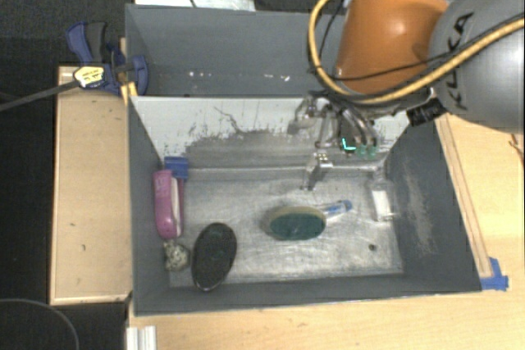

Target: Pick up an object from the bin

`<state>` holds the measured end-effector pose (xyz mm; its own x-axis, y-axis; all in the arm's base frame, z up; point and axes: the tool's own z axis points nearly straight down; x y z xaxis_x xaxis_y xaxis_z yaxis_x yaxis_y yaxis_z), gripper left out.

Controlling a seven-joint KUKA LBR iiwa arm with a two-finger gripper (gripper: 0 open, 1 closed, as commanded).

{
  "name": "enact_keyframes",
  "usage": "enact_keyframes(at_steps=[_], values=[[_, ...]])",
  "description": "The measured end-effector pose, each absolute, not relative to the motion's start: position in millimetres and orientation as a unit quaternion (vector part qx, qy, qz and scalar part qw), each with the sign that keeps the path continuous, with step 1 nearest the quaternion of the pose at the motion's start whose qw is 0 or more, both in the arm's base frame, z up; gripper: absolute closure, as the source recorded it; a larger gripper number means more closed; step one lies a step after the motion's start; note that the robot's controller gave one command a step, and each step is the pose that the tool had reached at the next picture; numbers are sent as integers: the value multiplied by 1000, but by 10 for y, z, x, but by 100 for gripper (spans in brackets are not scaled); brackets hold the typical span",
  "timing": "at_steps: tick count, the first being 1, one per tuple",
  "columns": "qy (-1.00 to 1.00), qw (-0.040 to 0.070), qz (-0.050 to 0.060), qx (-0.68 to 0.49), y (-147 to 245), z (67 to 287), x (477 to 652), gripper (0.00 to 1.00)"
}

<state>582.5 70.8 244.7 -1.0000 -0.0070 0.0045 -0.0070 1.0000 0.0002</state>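
Camera view, looking down into the bin (pixel 426 201): the arm comes in from the right, with its orange cover (pixel 392 29) and looped cables (pixel 328 74) sitting over the back right corner. The gripper (pixel 317 170) hangs low near the back wall, a bit right of the middle. Honestly can't tell if the claw is wide or narrow from this angle, since the metal bits bunch together under the wrist.

The closest thing to it is a teal oval (pixel 295 224), lying flat on the floor just in front of the gripper and apart from it. A short blue handle (pixel 337 210) sticks out of the oval's right side, pointing toward the right wall. So that's the object the claw is nearest to, pretty much mid-floor.

Near the right wall there's a small white piece (pixel 381 205). Over on the left, a pink bar (pixel 166 205) lies along the left wall with a blue block (pixel 175 168) at its far end. In the front left corner there's a black oval (pixel 213 255), with a little grey lump (pixel 175 258) just beside it on the wall side.
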Motion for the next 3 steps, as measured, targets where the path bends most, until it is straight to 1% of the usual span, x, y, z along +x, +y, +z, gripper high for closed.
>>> enact_keyframes(at_steps=[1,2,3], values=[[-980,2,-1,201,1245,1290,5214,0],[-993,-4,-2,117,541,722,5238,0],[-993,-10,-1,117,555,756,5272,100]])
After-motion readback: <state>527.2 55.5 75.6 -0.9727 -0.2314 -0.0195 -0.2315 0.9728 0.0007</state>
